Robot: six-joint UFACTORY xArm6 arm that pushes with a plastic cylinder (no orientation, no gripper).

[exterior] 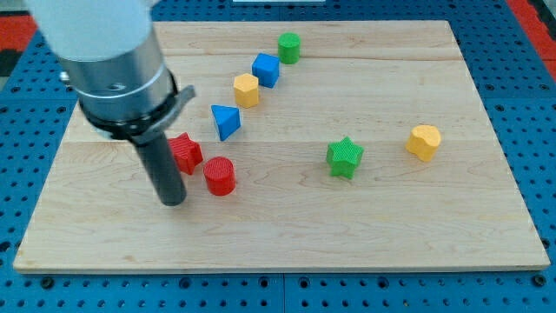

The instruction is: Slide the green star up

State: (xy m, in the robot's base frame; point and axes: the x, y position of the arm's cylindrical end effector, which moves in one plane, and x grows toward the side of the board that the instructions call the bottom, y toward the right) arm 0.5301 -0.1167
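The green star (pixel 345 157) lies on the wooden board (pixel 287 235), right of the board's middle. My tip (pixel 175 202) rests on the board at the view's left, far to the left of the green star. The tip is just left of a red cylinder (pixel 220 176) and below a red star (pixel 185 153), which the rod partly hides.
A blue triangular block (pixel 226 121), a yellow hexagonal block (pixel 247 90), a blue cube (pixel 267 69) and a green cylinder (pixel 289 47) run diagonally toward the view's top. Another yellow block (pixel 424 142) sits right of the green star. Blue pegboard (pixel 539 104) surrounds the board.
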